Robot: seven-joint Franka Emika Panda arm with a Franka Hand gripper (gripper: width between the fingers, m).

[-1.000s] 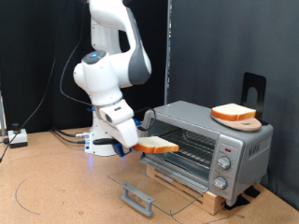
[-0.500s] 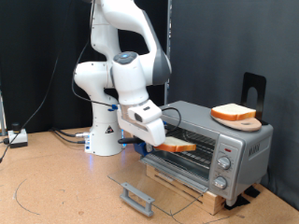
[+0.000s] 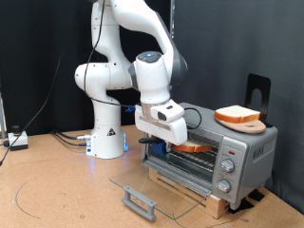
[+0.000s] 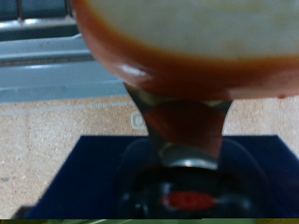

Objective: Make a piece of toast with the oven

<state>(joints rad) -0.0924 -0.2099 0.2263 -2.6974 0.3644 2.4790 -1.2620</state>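
Observation:
The oven [image 3: 239, 147] is a silver-grey box at the exterior view's right, its glass door [image 3: 152, 189] folded down flat with the grey bar handle [image 3: 139, 201] at the front. My gripper [image 3: 174, 141] is shut on a black-handled spatula carrying the piece of toast [image 3: 194, 147], pale with an orange-brown crust, and holds it level inside the oven's open mouth above the wire rack. In the wrist view the toast [image 4: 187, 42] fills the upper part, with rack bars [image 4: 42, 56] behind it.
A rounder orange-rimmed slice [image 3: 237, 115] lies on a tan wooden board [image 3: 249, 124] on top of the oven. The oven stands on a wooden base [image 3: 190, 191]. Black curtains hang behind. Cables [image 3: 38, 195] lie on the brown table top at the exterior view's left.
The arm has swung towards the exterior view's right, carrying the toast from in front of the open door into the oven's mouth.

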